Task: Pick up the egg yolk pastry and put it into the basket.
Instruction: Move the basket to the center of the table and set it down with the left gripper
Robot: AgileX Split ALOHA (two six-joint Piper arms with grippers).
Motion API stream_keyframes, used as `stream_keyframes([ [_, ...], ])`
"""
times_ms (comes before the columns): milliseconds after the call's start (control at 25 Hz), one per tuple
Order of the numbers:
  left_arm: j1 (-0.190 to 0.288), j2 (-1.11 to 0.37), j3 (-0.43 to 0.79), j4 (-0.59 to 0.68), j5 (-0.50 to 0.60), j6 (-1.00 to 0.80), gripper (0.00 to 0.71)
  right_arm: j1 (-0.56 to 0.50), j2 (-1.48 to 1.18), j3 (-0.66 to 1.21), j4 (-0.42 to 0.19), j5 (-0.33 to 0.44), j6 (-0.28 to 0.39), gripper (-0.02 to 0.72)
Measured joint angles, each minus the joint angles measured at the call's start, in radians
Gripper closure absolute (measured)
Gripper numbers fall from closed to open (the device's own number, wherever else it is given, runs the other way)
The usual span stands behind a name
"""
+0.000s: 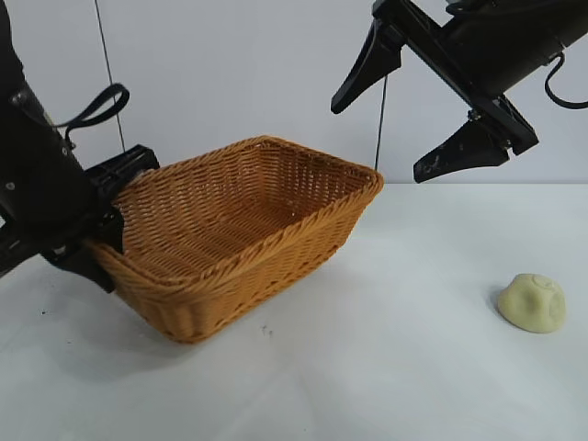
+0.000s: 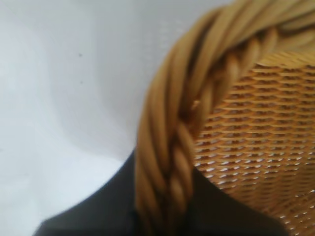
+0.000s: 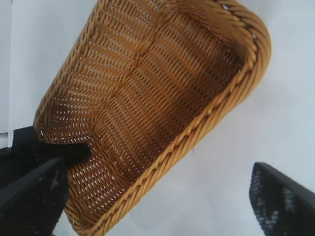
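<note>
Pastry (image 1: 532,302) in exterior only (basket (image 3: 147,108) everywhere).

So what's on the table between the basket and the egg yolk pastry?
Nothing: in the exterior view the table is bare between the basket and the egg yolk pastry.

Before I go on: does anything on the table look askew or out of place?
Yes. The basket sits tilted, its left end raised off the table where the left gripper clamps the braided rim. It is empty; the egg yolk pastry lies far right on the table.
</note>
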Motion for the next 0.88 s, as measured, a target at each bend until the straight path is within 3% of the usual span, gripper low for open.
stream_keyframes([
  [160,0.068,0.0,-0.045,-0.126,0.042,0.245,0.602,0.0,0.0,0.0,0.0,0.0,0.0,0.01],
  [360,0.126,0.0,-0.091,-0.11,0.137,0.403,0.602,0.0,0.0,0.0,0.0,0.0,0.0,0.01],
  [600,0.141,0.021,-0.17,-0.085,0.198,0.532,0.602,0.0,0.0,0.0,0.0,0.001,0.0,0.01],
  [880,0.149,0.2,-0.383,-0.122,0.356,0.725,0.602,0.0,0.0,0.0,-0.032,0.02,0.003,0.01],
])
